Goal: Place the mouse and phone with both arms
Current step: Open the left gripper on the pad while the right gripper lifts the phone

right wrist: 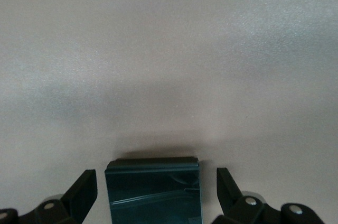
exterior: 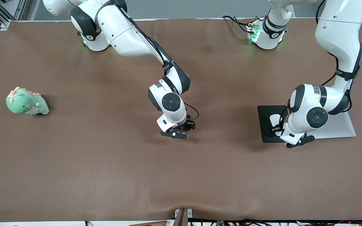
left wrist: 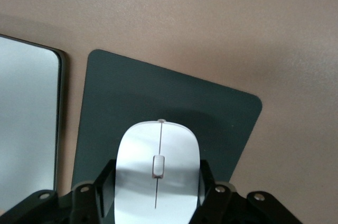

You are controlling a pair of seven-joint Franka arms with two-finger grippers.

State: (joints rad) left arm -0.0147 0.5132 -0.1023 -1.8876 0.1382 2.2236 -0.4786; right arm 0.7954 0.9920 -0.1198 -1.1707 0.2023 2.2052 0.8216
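Note:
The white mouse (left wrist: 157,174) sits between my left gripper's (left wrist: 157,170) fingers, which press on both its sides, low over the black mouse pad (left wrist: 132,97). In the front view the left gripper (exterior: 295,141) is over the pad (exterior: 267,125) and a bit of the mouse (exterior: 274,120) shows beside the wrist. The black phone (right wrist: 153,192) lies flat on the brown cloth between my right gripper's (right wrist: 156,182) open fingers, with a gap on each side. In the front view the right gripper (exterior: 179,133) is low over the table's middle and hides the phone.
A pale grey flat slab (exterior: 341,127) lies beside the mouse pad, toward the left arm's end; it also shows in the left wrist view (left wrist: 26,129). A green plush dinosaur (exterior: 27,102) sits toward the right arm's end. Brown cloth (exterior: 105,163) covers the table.

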